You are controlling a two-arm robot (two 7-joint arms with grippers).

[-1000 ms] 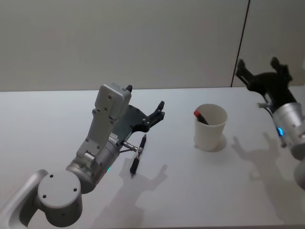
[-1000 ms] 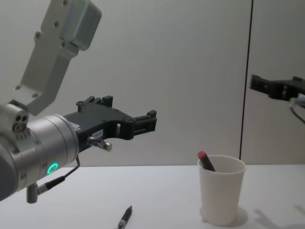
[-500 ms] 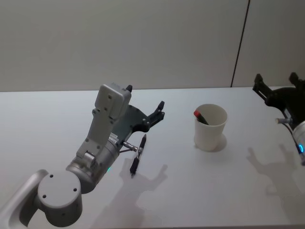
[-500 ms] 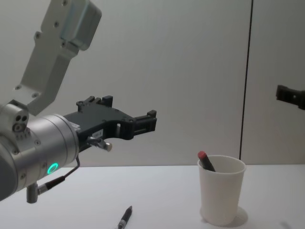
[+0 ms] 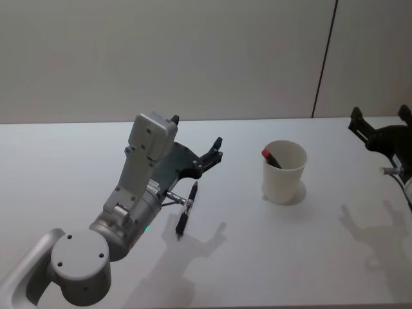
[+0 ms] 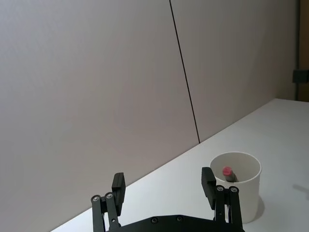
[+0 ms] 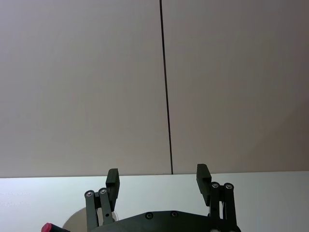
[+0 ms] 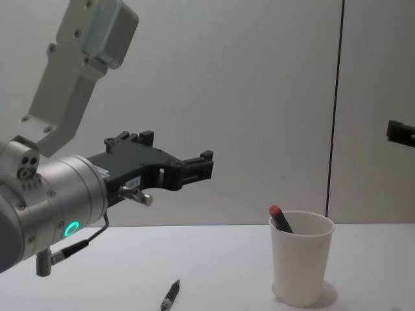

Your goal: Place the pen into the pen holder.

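Observation:
A black pen [image 5: 187, 210] [image 8: 170, 296] lies on the white table, just below and ahead of my left arm. My left gripper [image 5: 195, 134] [image 8: 176, 152] [image 6: 163, 179] hovers above it, open and holding nothing, pointing toward the back wall. The pen holder [image 5: 284, 171] [image 8: 301, 258] [image 6: 236, 186] is a white paper cup standing upright to the right of the pen. A red-capped pen [image 5: 268, 156] [image 8: 279, 218] [image 6: 227, 172] leans inside it. My right gripper [image 5: 381, 117] [image 7: 158, 175] is raised at the far right, well clear of the cup, open and holding nothing.
The white table [image 5: 270, 257] runs back to a plain grey wall with a dark vertical seam [image 5: 325, 58]. Bare tabletop lies between the black pen and the cup and in front of both.
My right gripper has drawn away to the right and lower, farther from the cup. The left arm, the black pen and the cup have not moved.

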